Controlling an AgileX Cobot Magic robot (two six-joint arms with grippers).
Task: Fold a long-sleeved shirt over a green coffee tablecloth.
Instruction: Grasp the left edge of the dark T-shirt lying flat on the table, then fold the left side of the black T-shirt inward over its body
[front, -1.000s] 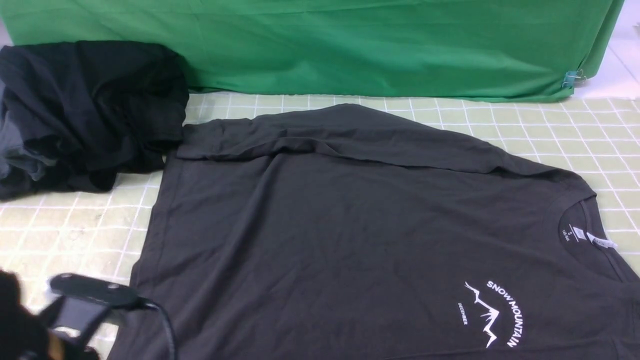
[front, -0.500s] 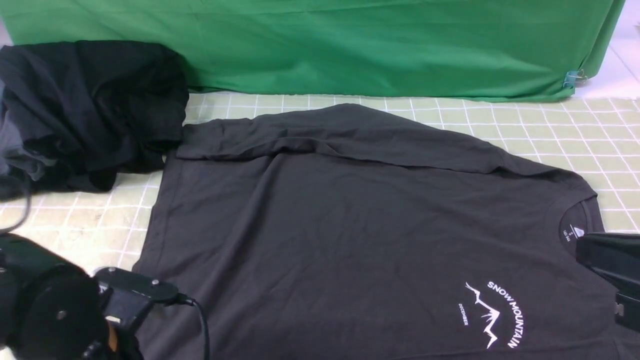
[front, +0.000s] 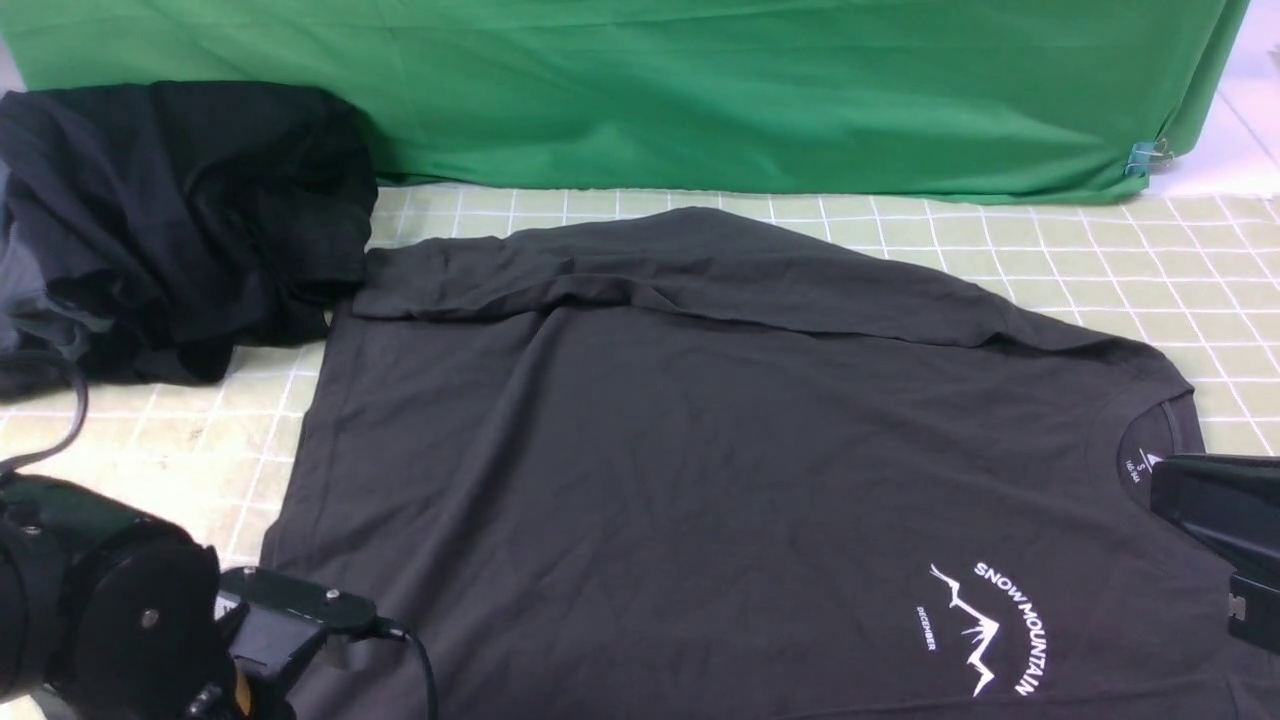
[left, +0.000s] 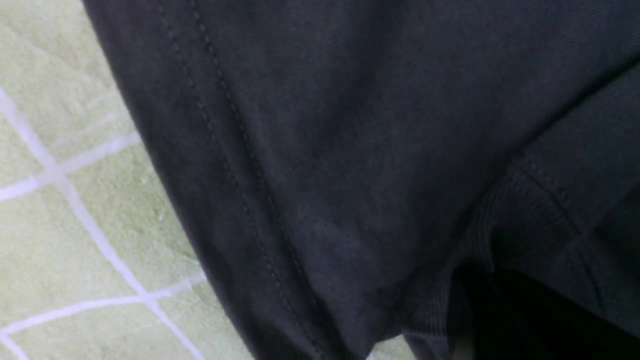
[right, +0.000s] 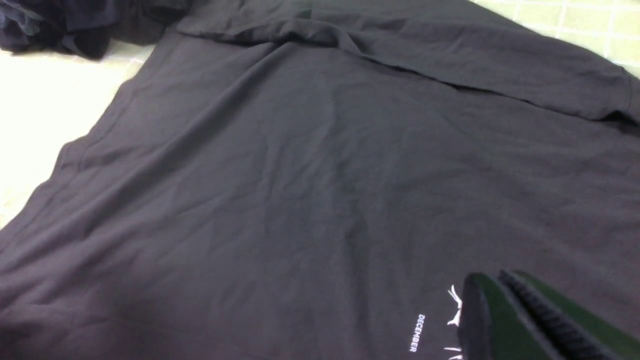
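Long-sleeved shirt (front: 700, 450): is lying spread flat across the middle of the front view, with its collar (front: 1165, 412) toward the right edge, its hem toward the left, and one sleeve folded along the upper edge.
Green coffee tablecloth (front: 1100, 250): is showing at the left and upper right of the shirt, which is resting on it.
Left arm (front: 110, 600): is crowding the lower left corner of the front view, having slid rightward up to the shirt's hem corner (a second ago only its camera mount was poking in, farther left).
Left gripper: is clamped shut. Its wrist view is showing stitched hem and a ribbed cuff close up, but I cannot tell whether any cloth is pinched.
Right gripper (right: 492, 281): is closed, jaws pressed together with nothing between them, beside the white print (front: 985, 625). It is reaching in from the right edge of the front view, over collar cloth that was bare a second ago.
Shirt against earlier: is lying just as before, no crease shifted.
Meaning for the task: both arms are closing in on the shirt's near side, so the next fold is probably being set up rather than begun.
Bystanders: black clothes pile (front: 180, 220) is sitting at upper left, just beside the sleeve end, and the plain bright green cloth (front: 700, 90) is hanging across the top.
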